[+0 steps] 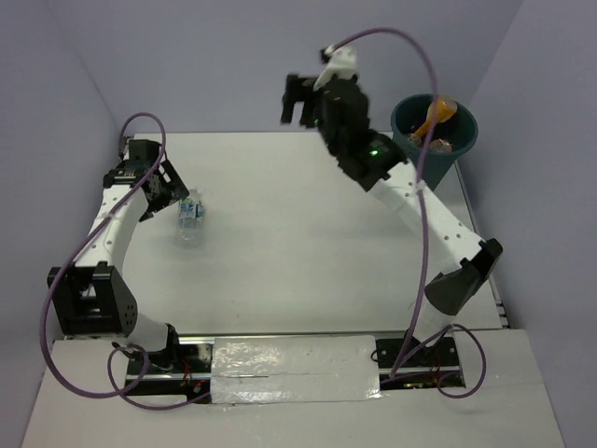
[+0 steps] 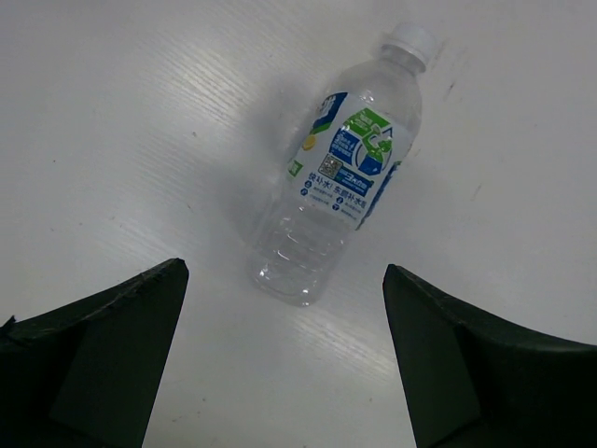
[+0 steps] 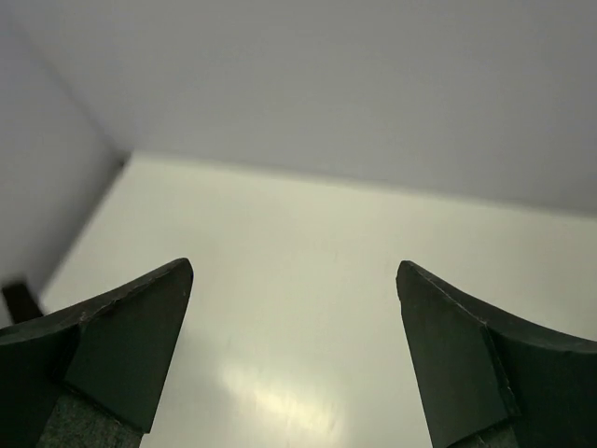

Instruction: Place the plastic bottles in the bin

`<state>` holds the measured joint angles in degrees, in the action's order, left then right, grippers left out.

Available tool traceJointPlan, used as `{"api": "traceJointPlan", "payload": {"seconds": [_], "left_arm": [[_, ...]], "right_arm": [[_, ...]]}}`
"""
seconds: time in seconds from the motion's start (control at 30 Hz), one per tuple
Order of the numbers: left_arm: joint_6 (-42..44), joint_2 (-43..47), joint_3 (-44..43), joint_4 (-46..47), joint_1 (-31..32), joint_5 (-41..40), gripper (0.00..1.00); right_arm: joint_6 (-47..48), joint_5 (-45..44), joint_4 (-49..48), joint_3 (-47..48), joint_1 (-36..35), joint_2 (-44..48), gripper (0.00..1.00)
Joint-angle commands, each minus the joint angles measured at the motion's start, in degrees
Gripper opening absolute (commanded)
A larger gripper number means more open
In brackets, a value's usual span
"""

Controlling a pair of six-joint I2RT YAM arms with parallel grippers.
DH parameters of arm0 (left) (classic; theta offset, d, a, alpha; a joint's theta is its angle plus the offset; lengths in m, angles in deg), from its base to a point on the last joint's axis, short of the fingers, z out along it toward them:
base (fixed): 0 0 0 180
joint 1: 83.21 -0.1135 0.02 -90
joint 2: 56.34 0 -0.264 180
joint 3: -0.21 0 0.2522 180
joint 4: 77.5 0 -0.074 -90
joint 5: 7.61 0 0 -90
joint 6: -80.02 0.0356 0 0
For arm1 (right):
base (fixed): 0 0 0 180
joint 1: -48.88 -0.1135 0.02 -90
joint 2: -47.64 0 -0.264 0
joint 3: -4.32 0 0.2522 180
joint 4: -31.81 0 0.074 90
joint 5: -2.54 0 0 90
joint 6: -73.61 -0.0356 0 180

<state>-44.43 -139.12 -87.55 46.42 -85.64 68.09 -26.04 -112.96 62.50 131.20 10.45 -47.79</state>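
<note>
A clear bottle with a blue-white label (image 1: 191, 220) lies on its side on the white table at the left. In the left wrist view the bottle (image 2: 343, 177) lies with its white cap pointing away. My left gripper (image 1: 175, 200) is open and empty raised above the table to the left of the bottle, its fingers (image 2: 112, 345) apart, not touching it. The dark teal bin (image 1: 464, 140) stands at the far right corner. An orange-yellow bottle (image 1: 436, 114) sticks up inside it, with other clear items below. My right gripper (image 1: 298, 108) is open and empty, raised high left of the bin (image 3: 295, 269).
Pale walls close the table (image 1: 298, 243) at the back and on both sides. Purple cables loop from both arms. The right arm's links (image 1: 438, 224) stretch diagonally across the right side of the table.
</note>
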Motion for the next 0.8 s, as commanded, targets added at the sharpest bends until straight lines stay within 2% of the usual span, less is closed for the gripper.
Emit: {"api": "traceJointPlan", "payload": {"seconds": [0.0, 0.13, 0.33, 0.6, 0.73, 0.77], "left_arm": [[2.11, -5.1, -2.12, -1.62, -0.02, -0.99, 0.99], [2.73, -9.23, -0.89, 0.83, 0.15, 0.06, 0.99], [2.73, -14.59, 1.13, 5.41, 1.2, 4.64, 0.99], [3.08, -16.18, 4.82, 7.17, 5.07, 2.27, 0.99], [2.12, -19.96, 4.39, 5.24, 6.04, -0.89, 0.99], [2.03, -20.31, 4.39, 5.06, 6.39, -1.33, 0.94]], "right_arm": [[-6.33, 4.39, 10.23, -8.58, -2.78, -1.33, 0.97], [-11.35, 7.48, 10.58, -15.11, -2.96, 1.83, 0.97], [-13.02, 7.39, 9.88, -21.45, -3.31, 5.79, 0.97], [-14.43, 7.92, 9.44, -24.61, -3.58, 5.97, 0.98], [-14.7, 8.36, 9.0, -25.14, -3.58, 5.79, 0.98], [-14.7, 8.44, 8.91, -25.23, -3.58, 5.79, 0.98]]}}
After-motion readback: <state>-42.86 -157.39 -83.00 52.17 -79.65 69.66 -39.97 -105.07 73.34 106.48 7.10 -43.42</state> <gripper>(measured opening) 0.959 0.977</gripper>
